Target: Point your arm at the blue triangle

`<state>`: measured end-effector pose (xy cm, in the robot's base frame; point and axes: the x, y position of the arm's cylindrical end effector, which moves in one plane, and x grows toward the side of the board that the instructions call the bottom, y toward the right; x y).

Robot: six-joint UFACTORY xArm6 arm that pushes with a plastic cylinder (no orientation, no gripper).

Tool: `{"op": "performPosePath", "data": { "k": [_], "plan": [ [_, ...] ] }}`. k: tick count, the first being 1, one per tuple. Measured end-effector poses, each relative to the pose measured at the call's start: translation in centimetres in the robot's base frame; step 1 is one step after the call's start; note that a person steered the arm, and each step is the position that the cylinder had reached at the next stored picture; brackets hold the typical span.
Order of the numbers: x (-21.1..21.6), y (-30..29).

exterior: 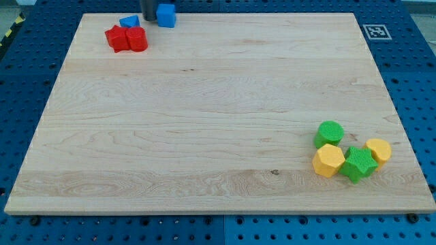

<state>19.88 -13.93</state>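
A small blue triangle (129, 22) lies near the board's top left corner, touching the top of two red blocks. My tip (148, 21) comes down from the view's top edge, just right of the blue triangle and just left of a blue cube (166, 15). It stands between the two blue blocks; I cannot tell whether it touches either. Only the rod's lowest part shows.
Two red blocks (118, 38) (137, 39) sit side by side below the triangle. At the bottom right are a green cylinder (330, 133), a yellow hexagon (328, 160), a green star (358, 164) and a yellow block (379, 150). A marker tag (375, 31) is at the top right.
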Motion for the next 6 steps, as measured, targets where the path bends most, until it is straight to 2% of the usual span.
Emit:
{"op": "performPosePath", "data": {
  "k": [2,3,6],
  "plan": [
    [0.0,5.9],
    [0.0,7.1],
    [-0.4,-8.7]
  ]
}}
